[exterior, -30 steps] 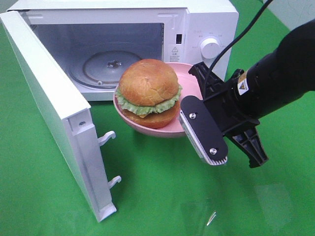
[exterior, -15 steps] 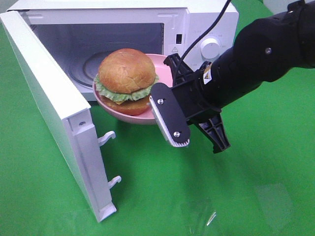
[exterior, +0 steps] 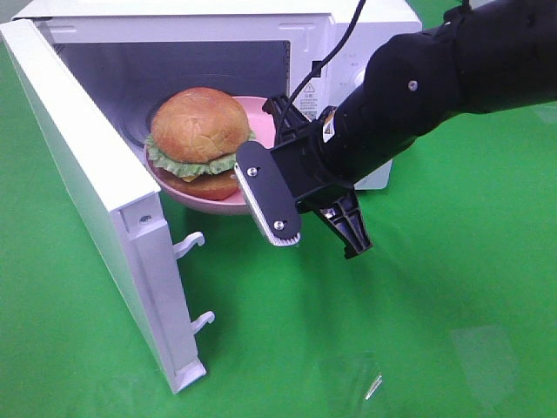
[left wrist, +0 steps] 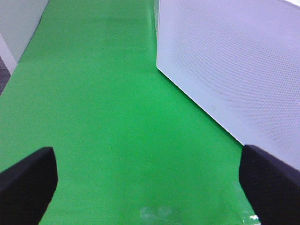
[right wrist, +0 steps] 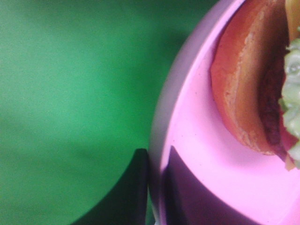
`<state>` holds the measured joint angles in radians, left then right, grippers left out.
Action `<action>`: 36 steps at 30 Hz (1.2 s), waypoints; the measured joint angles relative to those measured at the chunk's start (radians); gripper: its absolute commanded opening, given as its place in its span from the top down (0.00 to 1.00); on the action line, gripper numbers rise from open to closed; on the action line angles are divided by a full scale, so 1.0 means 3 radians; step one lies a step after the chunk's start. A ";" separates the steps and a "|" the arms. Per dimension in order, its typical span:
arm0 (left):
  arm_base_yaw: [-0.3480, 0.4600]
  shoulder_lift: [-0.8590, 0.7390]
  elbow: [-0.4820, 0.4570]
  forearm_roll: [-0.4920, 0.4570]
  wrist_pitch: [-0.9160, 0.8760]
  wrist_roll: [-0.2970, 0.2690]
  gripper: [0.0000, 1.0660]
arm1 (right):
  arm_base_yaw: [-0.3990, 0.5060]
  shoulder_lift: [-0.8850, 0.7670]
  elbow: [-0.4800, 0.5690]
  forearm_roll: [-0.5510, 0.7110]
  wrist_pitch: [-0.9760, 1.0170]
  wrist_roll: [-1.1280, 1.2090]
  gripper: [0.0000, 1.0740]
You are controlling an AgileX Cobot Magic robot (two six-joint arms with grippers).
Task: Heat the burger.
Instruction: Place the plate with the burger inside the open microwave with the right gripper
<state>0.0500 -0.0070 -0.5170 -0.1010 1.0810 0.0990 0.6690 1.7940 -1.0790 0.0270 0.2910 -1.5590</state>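
The burger [exterior: 198, 131], with a golden-brown bun and frilly lettuce, sits on a pink plate [exterior: 218, 202]. The plate hangs at the mouth of the open microwave [exterior: 365, 35], above the green cloth. My right gripper [exterior: 280, 122] is shut on the plate's right rim. In the right wrist view that gripper [right wrist: 157, 187] pinches the plate [right wrist: 201, 140] rim, one dark finger [right wrist: 133, 192] outside and one inside, with the burger [right wrist: 248, 84] close by. My left gripper [left wrist: 150, 187] stands open and holds nothing, over green cloth. It is outside the exterior high view.
The microwave door [exterior: 87, 192] swings out to the left, with two latch hooks [exterior: 190, 244] on its edge. The glass turntable [exterior: 139, 131] lies inside, mostly behind the burger. A white perforated panel [left wrist: 225, 61] stands beside my left gripper. Green cloth [exterior: 348, 348] covers the table.
My right gripper has carried the plate and burger to the left and back, from in front of the control panel to the microwave's opening. The left gripper stays open.
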 measured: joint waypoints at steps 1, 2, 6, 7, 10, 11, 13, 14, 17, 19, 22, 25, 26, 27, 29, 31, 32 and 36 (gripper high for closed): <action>0.0000 0.0000 0.0000 0.0000 0.0000 0.0000 0.06 | 0.0000 0.0053 -0.0060 0.0003 0.0000 -0.0007 0.96; 0.0000 0.0000 0.0000 0.0000 0.0000 0.0000 0.06 | 0.0000 0.0053 -0.0060 0.0003 0.0000 -0.0007 0.96; 0.0000 0.0000 0.0000 0.0000 0.0000 0.0000 0.06 | 0.0010 0.0157 -0.0177 0.0003 -0.0017 -0.0003 0.96; 0.0000 0.0000 0.0000 0.0000 0.0000 0.0000 0.06 | 0.0017 0.0210 -0.0240 0.0000 -0.0020 0.0017 0.96; 0.0000 0.0000 0.0000 0.0000 0.0000 0.0000 0.06 | 0.0020 0.0263 -0.0300 -0.0003 -0.0020 0.0043 0.95; 0.0000 0.0000 0.0000 0.0000 0.0000 0.0000 0.06 | 0.0023 0.0297 -0.0340 -0.0003 -0.0017 0.0070 0.95; 0.0000 0.0000 0.0000 0.0000 0.0000 0.0000 0.06 | 0.0023 0.0350 -0.0407 -0.0003 -0.0017 0.0100 0.95; 0.0000 0.0000 0.0000 0.0000 0.0000 0.0000 0.06 | 0.0023 0.0350 -0.0407 -0.0003 -0.0017 0.0100 0.95; 0.0000 0.0000 0.0000 0.0000 0.0000 0.0000 0.06 | 0.0023 0.0440 -0.0523 -0.0017 -0.0017 0.0177 0.95; 0.0000 0.0000 0.0000 0.0000 0.0000 0.0000 0.06 | 0.0023 0.0490 -0.0590 -0.0063 -0.0017 0.0233 0.95; 0.0000 0.0000 0.0000 0.0000 0.0000 0.0000 0.06 | 0.0023 0.0583 -0.0710 -0.0133 -0.0007 0.0333 0.94; 0.0000 0.0000 0.0000 0.0000 0.0000 0.0000 0.06 | 0.0023 0.0667 -0.0823 -0.0193 0.0007 0.0440 0.94; 0.0000 0.0000 0.0000 0.0000 0.0000 0.0000 0.06 | 0.0023 0.0733 -0.0907 -0.0220 0.0013 0.0517 0.95; 0.0000 0.0000 0.0000 0.0000 0.0000 0.0000 0.06 | 0.0023 0.0733 -0.0907 -0.0220 0.0013 0.0517 0.95; 0.0000 0.0000 0.0000 0.0000 0.0000 0.0000 0.06 | 0.0023 0.0793 -0.0987 -0.0247 0.0013 0.0567 0.97; 0.0000 0.0000 0.0000 0.0000 0.0000 0.0000 0.06 | 0.0023 0.0870 -0.1077 -0.0300 0.0013 0.0663 1.00; 0.0000 0.0000 0.0000 0.0000 0.0000 0.0000 0.06 | 0.0020 0.0907 -0.1123 -0.0340 0.0017 0.0723 1.00; 0.0000 0.0000 0.0000 0.0000 0.0000 0.0000 0.06 | 0.0017 0.1053 -0.1303 -0.0503 0.0030 0.0993 1.00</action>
<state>0.0500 -0.0070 -0.5170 -0.1010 1.0810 0.0990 0.6740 2.1100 -1.4700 -0.1240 0.3000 -1.2610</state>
